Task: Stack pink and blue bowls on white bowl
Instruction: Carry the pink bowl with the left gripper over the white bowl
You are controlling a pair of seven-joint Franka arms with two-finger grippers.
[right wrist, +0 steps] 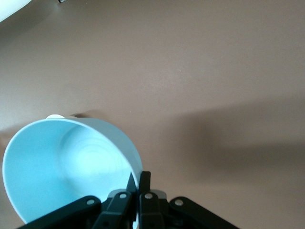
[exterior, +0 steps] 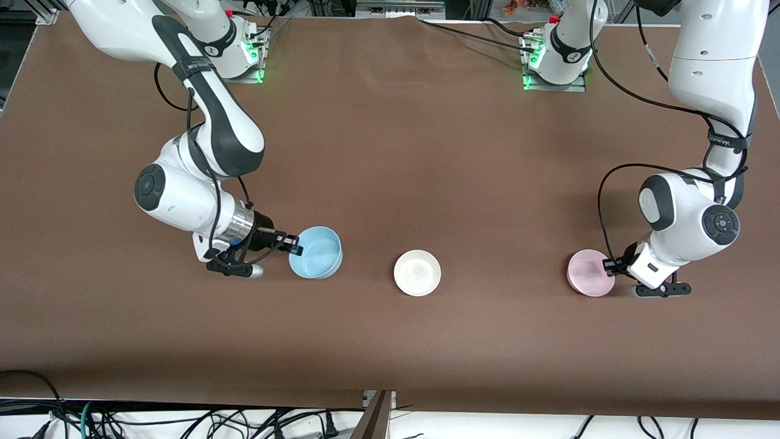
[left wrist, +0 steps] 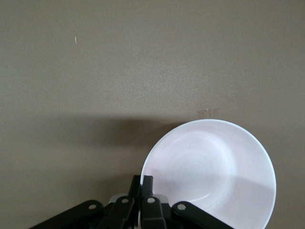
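The white bowl (exterior: 417, 272) sits upright at the middle of the table. Toward the right arm's end, the light blue bowl (exterior: 315, 252) is tilted, and my right gripper (exterior: 295, 244) is shut on its rim. In the right wrist view the blue bowl (right wrist: 66, 167) fills the lower corner, its wall pinched at the right gripper (right wrist: 138, 180). Toward the left arm's end, the pale pink bowl (exterior: 588, 272) rests on the table with my left gripper (exterior: 611, 266) shut on its rim. The left wrist view shows the pink bowl (left wrist: 209, 171) clamped at the left gripper (left wrist: 141, 183).
The brown table cover (exterior: 390, 152) stretches bare between the bowls and the arm bases. Cables hang below the table's front edge (exterior: 183, 421). The three bowls lie in a row, with wide gaps on each side of the white one.
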